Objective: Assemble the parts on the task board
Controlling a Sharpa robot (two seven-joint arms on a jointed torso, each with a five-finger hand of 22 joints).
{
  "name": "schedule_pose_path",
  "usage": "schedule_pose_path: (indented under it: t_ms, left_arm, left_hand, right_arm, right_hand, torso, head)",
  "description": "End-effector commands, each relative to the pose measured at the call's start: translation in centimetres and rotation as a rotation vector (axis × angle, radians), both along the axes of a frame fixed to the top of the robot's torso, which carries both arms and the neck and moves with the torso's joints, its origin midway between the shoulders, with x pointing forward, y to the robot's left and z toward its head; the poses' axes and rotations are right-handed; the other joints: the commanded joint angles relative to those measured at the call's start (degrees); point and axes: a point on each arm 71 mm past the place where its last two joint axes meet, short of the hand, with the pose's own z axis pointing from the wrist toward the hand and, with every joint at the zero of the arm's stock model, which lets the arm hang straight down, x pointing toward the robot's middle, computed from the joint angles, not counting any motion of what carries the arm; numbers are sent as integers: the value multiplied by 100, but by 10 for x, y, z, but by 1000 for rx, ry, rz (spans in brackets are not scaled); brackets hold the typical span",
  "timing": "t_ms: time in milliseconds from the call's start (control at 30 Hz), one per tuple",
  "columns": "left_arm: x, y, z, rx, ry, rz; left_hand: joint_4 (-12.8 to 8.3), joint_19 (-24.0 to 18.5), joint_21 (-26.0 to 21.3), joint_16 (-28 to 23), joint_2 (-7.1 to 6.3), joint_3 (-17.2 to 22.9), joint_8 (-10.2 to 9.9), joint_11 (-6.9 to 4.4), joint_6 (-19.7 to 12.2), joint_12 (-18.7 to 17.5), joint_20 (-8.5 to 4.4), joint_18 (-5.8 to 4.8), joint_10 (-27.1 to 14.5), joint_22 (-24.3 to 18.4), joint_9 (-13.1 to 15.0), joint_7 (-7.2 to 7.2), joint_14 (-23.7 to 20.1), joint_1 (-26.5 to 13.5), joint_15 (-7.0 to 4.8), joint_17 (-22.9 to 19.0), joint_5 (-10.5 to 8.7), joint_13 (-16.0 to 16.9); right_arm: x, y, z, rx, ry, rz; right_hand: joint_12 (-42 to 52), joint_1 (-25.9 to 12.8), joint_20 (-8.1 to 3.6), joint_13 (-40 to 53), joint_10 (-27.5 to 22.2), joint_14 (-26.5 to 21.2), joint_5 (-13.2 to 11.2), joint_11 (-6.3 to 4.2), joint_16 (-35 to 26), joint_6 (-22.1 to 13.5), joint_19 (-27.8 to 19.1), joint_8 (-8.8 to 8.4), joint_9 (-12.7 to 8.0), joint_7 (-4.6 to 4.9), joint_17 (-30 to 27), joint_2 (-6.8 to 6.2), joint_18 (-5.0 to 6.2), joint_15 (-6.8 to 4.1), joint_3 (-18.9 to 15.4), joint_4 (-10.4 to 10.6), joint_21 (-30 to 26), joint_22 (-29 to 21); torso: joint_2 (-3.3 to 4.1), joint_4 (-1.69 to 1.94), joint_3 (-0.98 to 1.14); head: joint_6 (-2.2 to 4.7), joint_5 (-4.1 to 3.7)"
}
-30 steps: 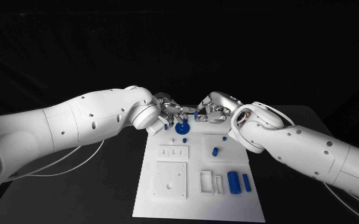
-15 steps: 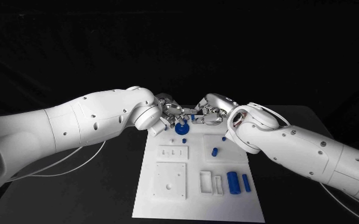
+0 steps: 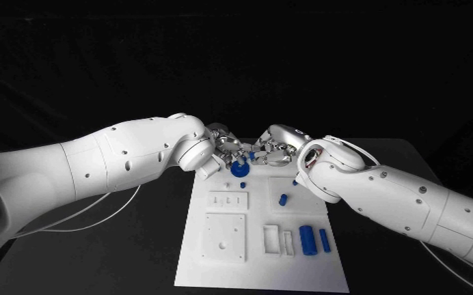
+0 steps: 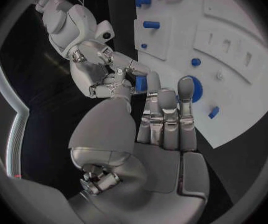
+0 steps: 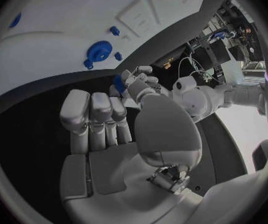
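Over the far end of the task board (image 3: 258,261) the left hand (image 3: 225,146) and right hand (image 3: 277,143) meet fingertip to fingertip, a small blue part (image 4: 140,82) pinched in the right hand's fingers just above the blue gear (image 3: 240,167), while I cannot tell whether the left hand's nearly straight fingers grip anything.

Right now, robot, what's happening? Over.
Both hands meet at the board's far end. Right hand pinches a small blue part. Left hand open beside the blue gear. Nothing blocking.

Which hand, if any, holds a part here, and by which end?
Right hand pinches a small blue cylindrical part in its fingertips; the end cannot be told. Left hand holds nothing.
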Motion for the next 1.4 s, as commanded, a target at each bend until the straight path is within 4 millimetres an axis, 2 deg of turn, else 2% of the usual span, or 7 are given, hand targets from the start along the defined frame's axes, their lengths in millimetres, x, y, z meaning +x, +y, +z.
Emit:
schedule_pose_path:
  t_ms: [33,400,633,700,733,800,1400]
  left_arm:
    - [-1,-4,1,-2,16,-13]
    - [-1,-6,-2,15,28,-24]
    - [-2,-5,-2,16,25,-25]
    - [-2,-5,-3,17,24,-27]
    - [-3,-4,-3,18,24,-27]
    - [-3,-4,-3,18,25,-29]
    - [-6,-4,-6,35,65,-89]
  left_hand:
    - [-68,48,-38,6,52,-9,-34,-24,26,-27,-9,-13,42,38,-7,-19,-38,23,-20,-6,27,-8]
    - [-309,103,-106,90,208,-56,-26,-62,163,24,-40,-32,58,234,114,-85,-11,220,-51,36,191,25]
    - [-528,117,-113,183,292,43,37,-127,350,70,-89,-63,68,357,731,-235,-9,415,-103,82,1251,53]
    - [-547,123,-120,236,281,58,59,-152,339,117,-108,-80,78,415,1249,-276,-7,372,-118,104,1274,80]
    - [-527,134,-142,275,264,79,24,-156,285,173,-121,-90,58,473,1788,-284,-16,323,-130,114,1263,119]
    - [-475,151,-192,296,239,119,-31,-175,271,228,-121,-88,42,533,2135,-306,-8,306,-131,103,1246,153]
    - [-563,189,-360,356,144,334,-29,-174,265,262,-125,-110,12,779,2538,-332,-40,396,-136,90,1511,164]
  right_arm:
    - [-1,3,0,-17,1,13]
    - [-1,4,0,-25,2,17]
    - [-1,4,-1,-35,6,16]
    - [0,4,-2,-38,8,15]
    - [0,4,-2,-39,8,15]
    - [0,4,-2,-40,9,14]
    - [1,6,-3,-44,9,14]
  right_hand:
    - [-17,63,-27,-2,23,7,38,-10,-2,71,321,16,107,-51,7,1,-38,-19,-4,27,9,743]
    - [-17,63,-27,-2,23,7,38,-10,-2,71,321,16,107,-51,7,1,-38,-19,-4,27,9,743]
    - [-10,67,-28,4,31,8,44,-12,-7,81,324,17,109,-54,5,4,-41,-20,-19,33,13,744]
    - [-17,70,-29,-1,26,6,37,-14,-14,92,322,18,112,-58,2,12,-42,-21,-24,35,3,742]
    - [-17,70,-29,-1,26,6,37,-14,-14,92,322,18,112,-58,2,12,-42,-21,-24,35,3,742]
    - [-17,70,-29,-1,26,6,37,-14,-14,92,322,18,112,-58,2,12,-42,-21,-24,35,3,742]
    - [-14,76,-34,3,29,4,49,-18,-30,106,321,16,118,-62,-5,29,-45,-25,-36,34,-2,741]
  torso:
    - [2,-3,3]
    - [-1,-4,4]
    - [3,-2,2]
    - [3,-7,-1]
    - [4,-9,-1]
    - [3,-7,0]
    - [5,2,6]
  head:
    - [-6,2]
    - [-28,-5]
    - [-33,-19]
    - [-31,-25]
    - [-35,-29]
    - [-44,-39]
    - [-98,-35]
